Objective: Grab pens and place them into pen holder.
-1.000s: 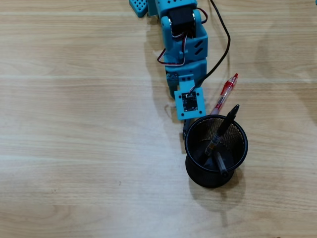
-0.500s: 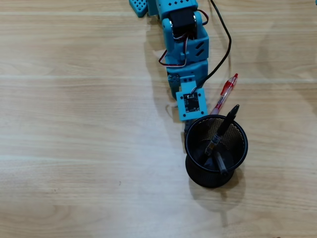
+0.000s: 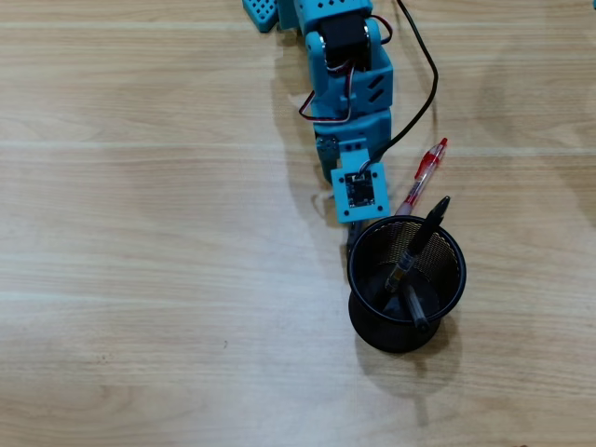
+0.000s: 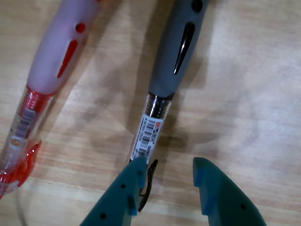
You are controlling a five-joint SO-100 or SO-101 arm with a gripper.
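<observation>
Wrist view, far left of the tool: the red pen (image 4: 35, 117) lies flat on the wood surface (image 4: 254, 94), clear barrel and red clip showing. Next along, the grey pen (image 4: 170, 70) lies just beside it, its barcode label running down to the tool's left finger (image 4: 126, 188), which touches or overlaps the pen's black clip. The tool (image 4: 170, 181) stands parted, teal tips spread with bare wood between them, gripping nothing. From overhead, the teal arm (image 3: 346, 84) reaches down toward the pen holder (image 3: 407, 282), which sits right below the tool and holds two dark pens (image 3: 419, 251) leaning on its rim.
</observation>
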